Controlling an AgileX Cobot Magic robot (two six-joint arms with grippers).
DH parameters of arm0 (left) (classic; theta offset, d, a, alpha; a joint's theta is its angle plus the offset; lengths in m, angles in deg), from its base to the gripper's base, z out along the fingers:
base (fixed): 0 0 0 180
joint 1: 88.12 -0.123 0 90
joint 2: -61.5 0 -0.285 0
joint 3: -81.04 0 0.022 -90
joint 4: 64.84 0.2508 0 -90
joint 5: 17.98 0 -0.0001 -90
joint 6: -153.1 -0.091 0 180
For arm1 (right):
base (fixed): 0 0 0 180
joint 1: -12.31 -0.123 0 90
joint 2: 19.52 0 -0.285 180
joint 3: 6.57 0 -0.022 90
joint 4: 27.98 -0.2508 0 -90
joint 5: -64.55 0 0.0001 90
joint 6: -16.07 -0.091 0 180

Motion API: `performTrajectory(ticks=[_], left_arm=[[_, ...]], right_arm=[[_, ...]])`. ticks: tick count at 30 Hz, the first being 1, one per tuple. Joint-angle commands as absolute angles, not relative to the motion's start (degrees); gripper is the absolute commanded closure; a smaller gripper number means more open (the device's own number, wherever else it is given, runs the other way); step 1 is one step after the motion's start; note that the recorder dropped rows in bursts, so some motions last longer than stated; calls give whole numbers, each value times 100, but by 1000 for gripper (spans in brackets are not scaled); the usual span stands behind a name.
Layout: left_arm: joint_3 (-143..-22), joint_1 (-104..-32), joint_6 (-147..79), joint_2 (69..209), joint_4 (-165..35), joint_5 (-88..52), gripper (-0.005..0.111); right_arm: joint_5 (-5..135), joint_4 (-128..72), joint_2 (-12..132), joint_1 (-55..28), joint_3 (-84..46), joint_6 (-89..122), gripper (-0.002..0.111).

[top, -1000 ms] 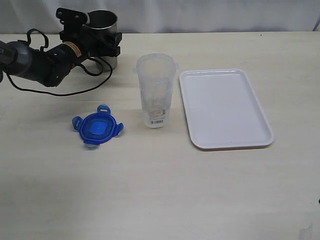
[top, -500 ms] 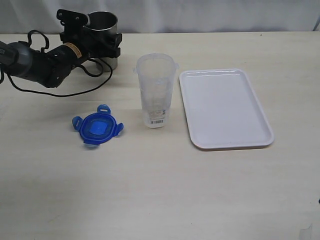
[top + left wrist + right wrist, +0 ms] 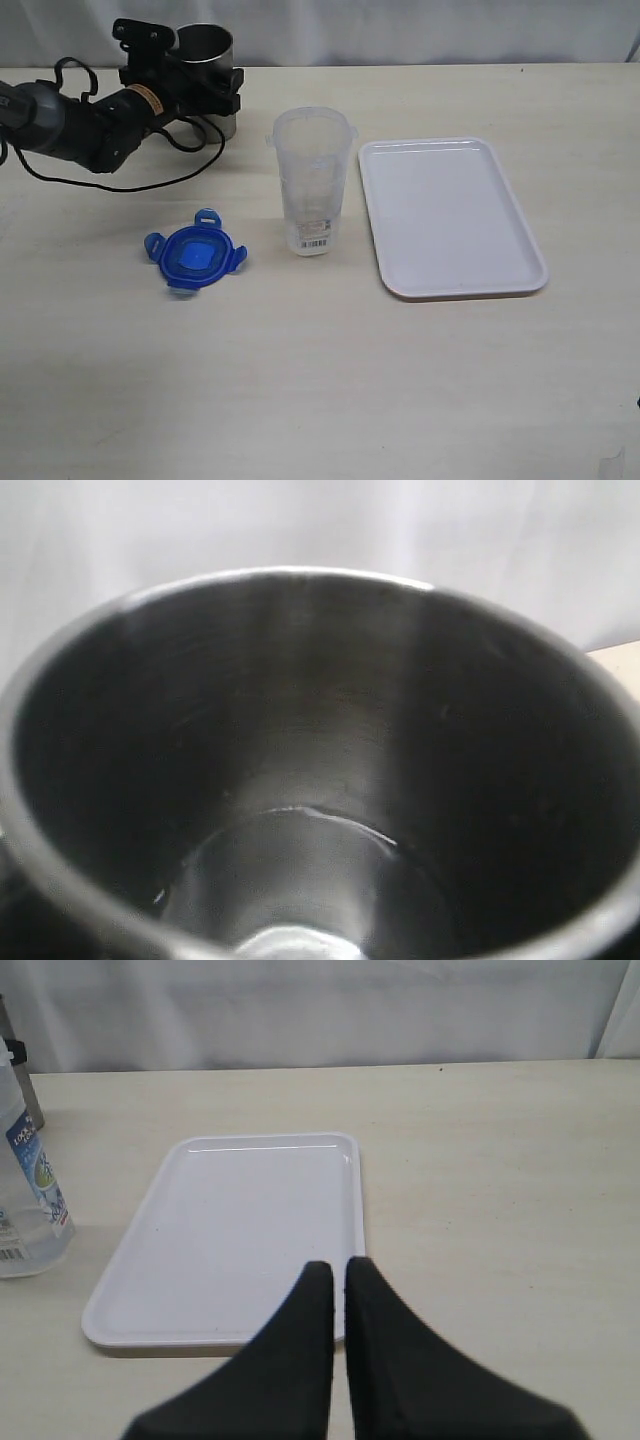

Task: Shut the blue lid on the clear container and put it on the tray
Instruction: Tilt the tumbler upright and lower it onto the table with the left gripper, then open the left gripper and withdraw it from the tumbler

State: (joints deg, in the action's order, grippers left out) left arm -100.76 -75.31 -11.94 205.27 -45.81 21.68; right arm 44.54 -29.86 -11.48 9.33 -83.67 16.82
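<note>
On the pale table (image 3: 320,400), my left gripper (image 3: 190,70) straddles the grey metal tumbler (image 3: 208,42) at the far edge. Its jaws are spread wide around the tumbler, and I cannot tell whether they press on it. My right gripper (image 3: 338,1278) faces the tray (image 3: 240,1210), fingers pinched together on nothing. The clear container (image 3: 311,185) stands upright and uncapped just beside the tray. The blue lid (image 3: 195,256) lies flat on the table on the container's other side, apart from it.

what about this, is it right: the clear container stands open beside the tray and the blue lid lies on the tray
Not quite. The blue lid lies on the table, not on the tray; the exterior view shows it on the other side of the clear container. The container does stand open beside the tray.
</note>
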Motion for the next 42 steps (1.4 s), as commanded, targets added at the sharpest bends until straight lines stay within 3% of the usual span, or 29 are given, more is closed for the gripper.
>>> performTrajectory(ticks=[1, 8, 13, 22, 42], left_arm=[[-10126, -7541, -1158, 20459, -4661, 1960, 26], [-10126, -7541, -1158, 20459, -4674, 1738, 25], [-10126, -7541, -1158, 20459, -4625, 1563, 9], [-9706, -7541, -1146, 20205, -4461, 1280, 9], [-7644, -7541, -1161, 17791, -4461, 942, 9]], right_arm=[[4476, -3013, -1174, 955, -8379, 1676, 104], [4476, -3013, -1174, 955, -8379, 1676, 104], [4476, -3013, -1174, 955, -8379, 1676, 104], [4476, -3013, -1174, 955, -8379, 1676, 104], [4476, -3013, -1174, 955, -8379, 1676, 104]])
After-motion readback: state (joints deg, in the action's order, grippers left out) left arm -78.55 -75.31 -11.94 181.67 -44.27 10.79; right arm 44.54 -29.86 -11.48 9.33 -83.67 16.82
